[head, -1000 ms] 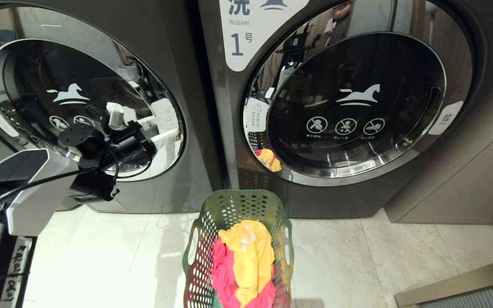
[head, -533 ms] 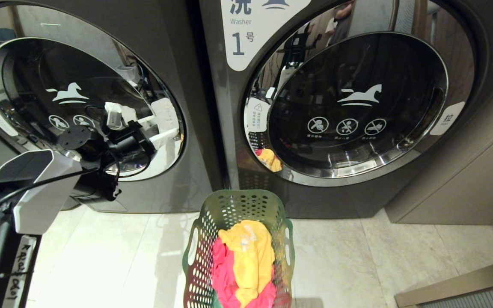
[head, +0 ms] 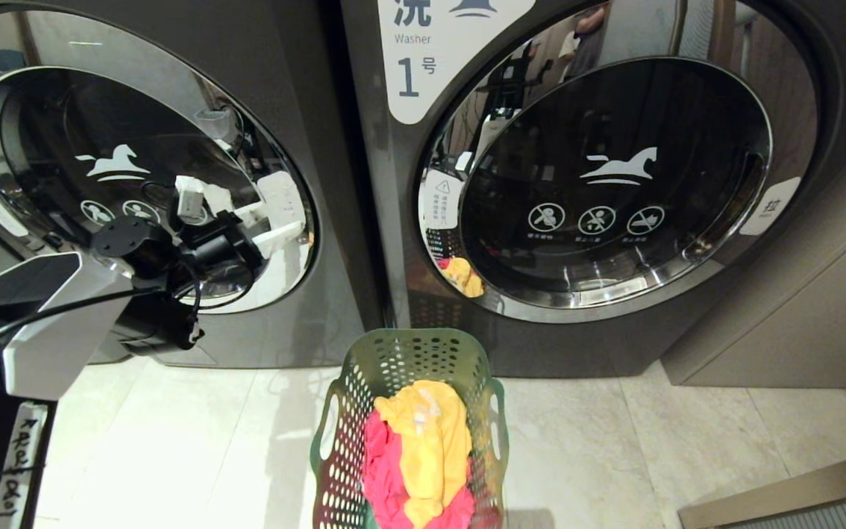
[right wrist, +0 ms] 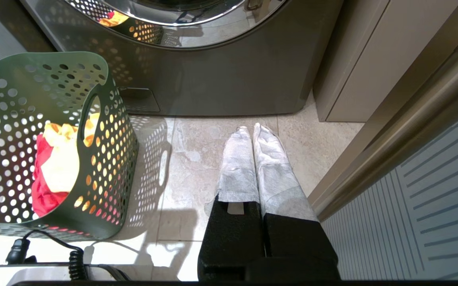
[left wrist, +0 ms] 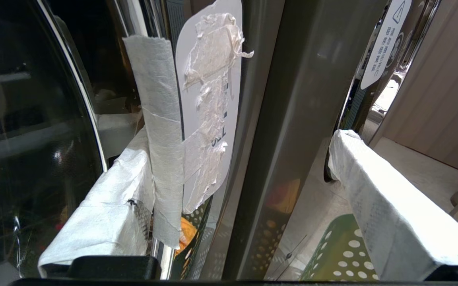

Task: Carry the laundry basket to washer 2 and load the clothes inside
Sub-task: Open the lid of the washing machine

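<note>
The green laundry basket [head: 401, 353] stands on the floor before the gap between two dark grey washers. A yellow garment [head: 423, 433] lies on a pink-red one [head: 379, 470] inside it. The left machine is washer 2 [head: 320, 279]; its round door [head: 100, 169] is shut and its number is out of view. My left gripper [head: 283, 213] is open at the door's right rim. In the left wrist view one of the left gripper's [left wrist: 241, 139] fingers [left wrist: 105, 210] sits beside a taped strip [left wrist: 157, 119] on the rim. My right gripper [right wrist: 251, 129] hangs shut over the floor, right of the basket [right wrist: 54, 63].
The washer labelled 1 [head: 408, 73] stands on the right with its door [head: 614, 184] shut. A beige cabinet [head: 797, 308] adjoins it, and a ribbed panel [right wrist: 431, 190] runs close by my right gripper. Pale floor tiles [head: 173, 441] lie left of the basket.
My left arm has shifted slightly to the left along washer 2's door, gripper still open. The basket and the right gripper have not moved.
</note>
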`<state>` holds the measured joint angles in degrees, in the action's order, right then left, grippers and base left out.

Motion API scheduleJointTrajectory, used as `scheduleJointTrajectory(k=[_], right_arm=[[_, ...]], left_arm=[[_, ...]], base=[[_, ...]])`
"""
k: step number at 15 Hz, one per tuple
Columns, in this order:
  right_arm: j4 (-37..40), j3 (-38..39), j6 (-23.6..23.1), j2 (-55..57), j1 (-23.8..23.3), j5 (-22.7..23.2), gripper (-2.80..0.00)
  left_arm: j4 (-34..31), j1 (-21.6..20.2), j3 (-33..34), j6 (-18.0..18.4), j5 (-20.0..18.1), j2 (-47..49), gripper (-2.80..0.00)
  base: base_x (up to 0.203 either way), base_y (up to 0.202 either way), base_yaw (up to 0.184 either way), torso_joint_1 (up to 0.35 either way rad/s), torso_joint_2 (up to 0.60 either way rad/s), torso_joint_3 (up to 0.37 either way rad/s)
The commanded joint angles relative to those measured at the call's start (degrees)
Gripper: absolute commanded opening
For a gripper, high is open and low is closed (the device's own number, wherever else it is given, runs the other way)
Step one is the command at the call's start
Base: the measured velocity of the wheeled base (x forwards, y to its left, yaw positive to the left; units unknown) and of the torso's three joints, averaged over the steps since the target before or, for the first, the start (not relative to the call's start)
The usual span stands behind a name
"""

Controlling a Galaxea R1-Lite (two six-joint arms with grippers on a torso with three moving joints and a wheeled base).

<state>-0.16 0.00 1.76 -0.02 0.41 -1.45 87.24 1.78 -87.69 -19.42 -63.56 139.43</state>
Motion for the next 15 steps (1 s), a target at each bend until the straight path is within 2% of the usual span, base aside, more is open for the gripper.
scheduleJointTrajectory(k=[1,11,15], right_arm=[[-0.02,0.0,0.0,0.02,0.02,-0.04,-2.8],[-0.02,0.0,0.0,0.02,0.02,-0.04,-2.8],[-0.02,0.0,0.0,0.02,0.02,0.01,-2.8]], left_arm=[[0.43,0.07,0.94,-0.18,-0.89,-0.76,0.0],[0.43,0.11,5.03,0.6,-3.75,-2.11,0.0],[0.43,0.09,6.81,0.97,-3.76,-2.76,0.0]], base=[[0.0,0.0,0.0,0.0,0.0,0.0],[0.0,0.0,0.0,0.0,0.0,0.0],[0.0,0.0,0.0,0.0,0.0,0.0]])
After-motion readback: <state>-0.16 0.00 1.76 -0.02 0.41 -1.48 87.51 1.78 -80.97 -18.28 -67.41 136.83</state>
